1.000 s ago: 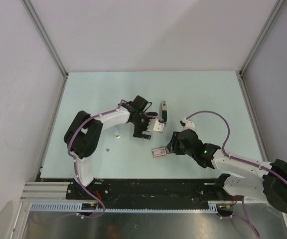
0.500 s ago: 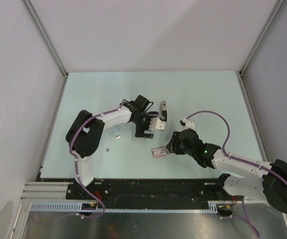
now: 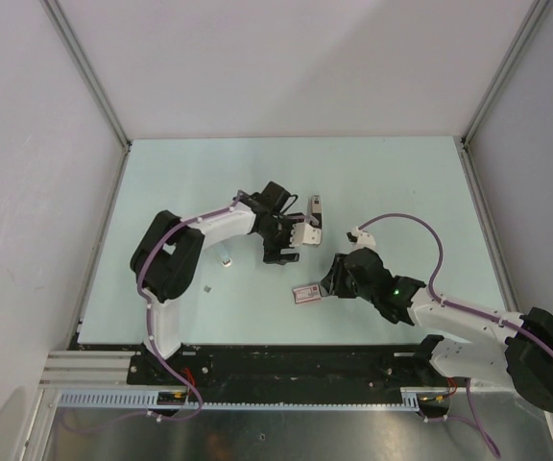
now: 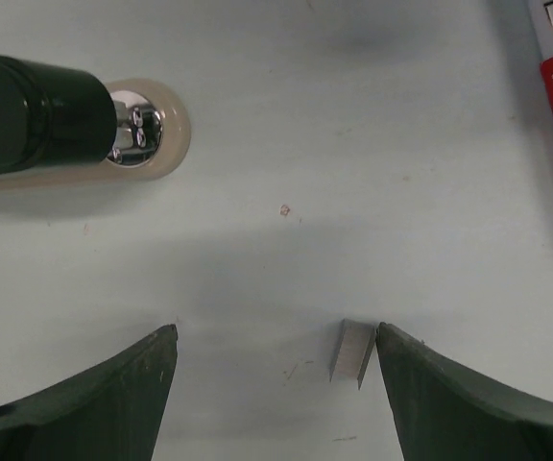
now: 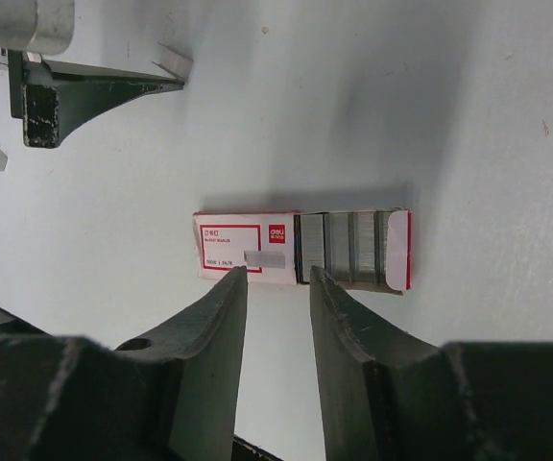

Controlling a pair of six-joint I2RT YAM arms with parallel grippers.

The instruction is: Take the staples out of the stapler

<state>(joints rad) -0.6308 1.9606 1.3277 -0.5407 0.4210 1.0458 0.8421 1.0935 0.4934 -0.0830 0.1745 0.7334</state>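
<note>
Left claw (image 4: 276, 384) hangs low over the table (image 4: 372, 144), jaws spread wide with nothing in them. In its own wrist view a short strip of staples (image 4: 353, 353) lies on the table between the two fingers, just beside the right-hand one and apart from the other. The stapler (image 4: 56, 120) stands upright at the upper left of that frame, black body with a shiny metal end on a pale base, well apart from the fingers. From the top camera the stapler (image 3: 315, 209) sits mid-table, just beyond the left claw (image 3: 291, 235). Two loose bits (image 3: 227, 259) lie apart to the left of it, near that arm. Over to the right claw (image 5: 276, 277): jaws only narrowly apart, gripping nothing, their tips poised at the near edge of the box (image 5: 248, 252). The box has a red-and-white label, its right end is open on grey rows, and a small grey strip (image 5: 265, 258) rests on the label. In the top view the box (image 3: 307, 294) lies below centre, right at the right claw (image 3: 329, 286).
</note>
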